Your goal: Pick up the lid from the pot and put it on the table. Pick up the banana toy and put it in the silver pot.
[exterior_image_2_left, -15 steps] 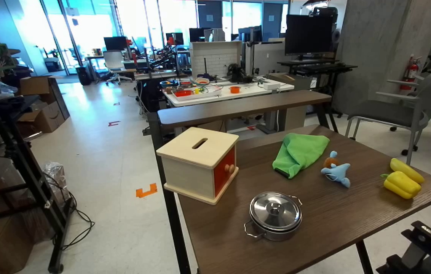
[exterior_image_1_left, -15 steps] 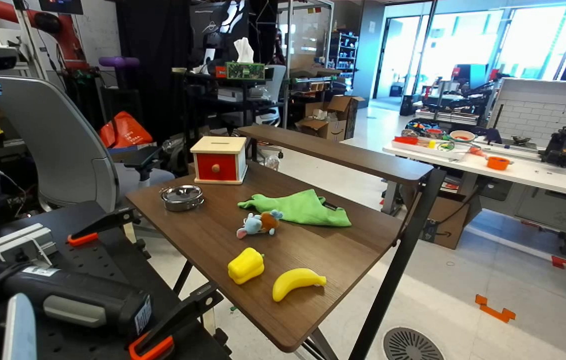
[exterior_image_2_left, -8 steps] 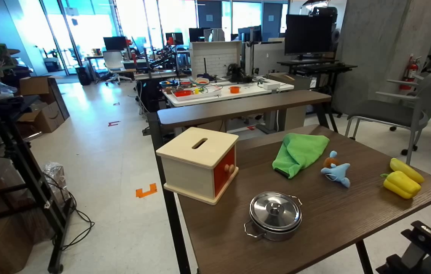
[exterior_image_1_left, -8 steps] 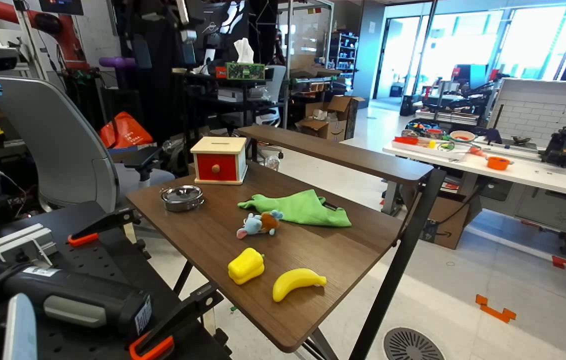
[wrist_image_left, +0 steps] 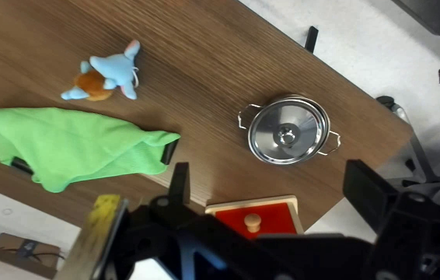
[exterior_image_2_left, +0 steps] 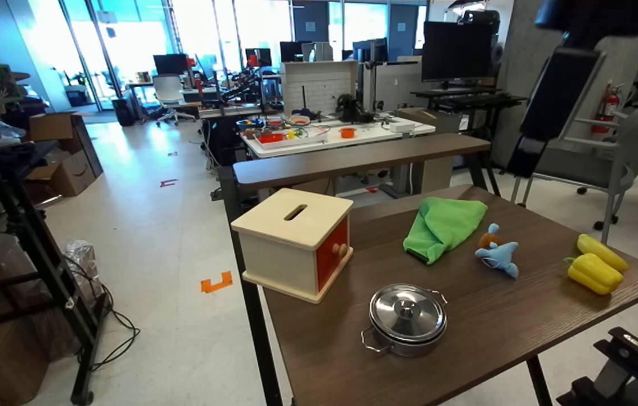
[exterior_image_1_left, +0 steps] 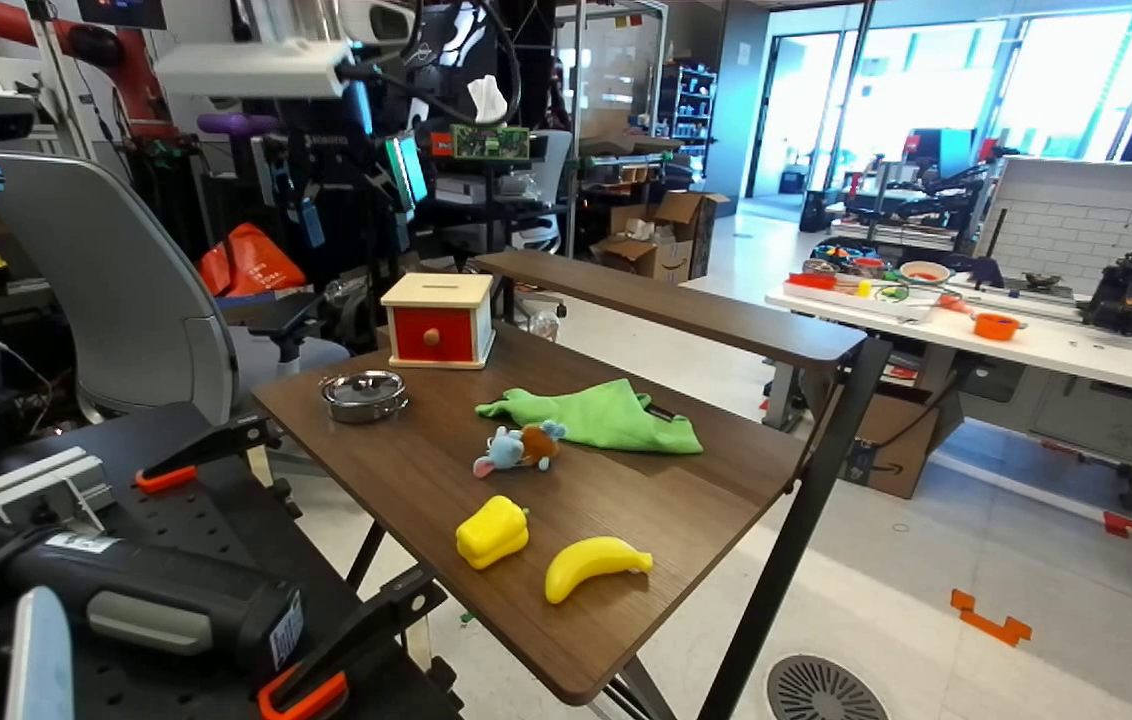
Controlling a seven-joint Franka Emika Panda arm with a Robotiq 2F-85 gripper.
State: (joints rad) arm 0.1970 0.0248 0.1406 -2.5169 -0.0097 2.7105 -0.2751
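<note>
The silver pot (exterior_image_1_left: 366,408) stands on the brown table (exterior_image_1_left: 406,460), also seen in an exterior view (exterior_image_2_left: 416,349). Its shiny lid (exterior_image_2_left: 407,313) with a small knob sits on top; in the wrist view the lid (wrist_image_left: 272,136) shows from above. The yellow banana toy (exterior_image_1_left: 591,567) lies near the table's far end from the pot, also in an exterior view (exterior_image_2_left: 602,252); it is out of the wrist view. My gripper (wrist_image_left: 268,167) is open and empty, its fingers wide apart. It hangs well above the table, also seen in both exterior views (exterior_image_1_left: 356,222) (exterior_image_2_left: 523,160).
A wooden box (exterior_image_2_left: 293,248) with a red drawer stands beside the pot. A green cloth (exterior_image_1_left: 596,415) and a blue-brown plush toy (exterior_image_1_left: 519,447) lie mid-table. A yellow pepper toy (exterior_image_1_left: 493,532) lies next to the banana. A raised shelf (exterior_image_2_left: 364,160) runs along one table edge.
My arm and gripper have come down into both exterior views from above. The pot, lid, banana and other table objects have not moved.
</note>
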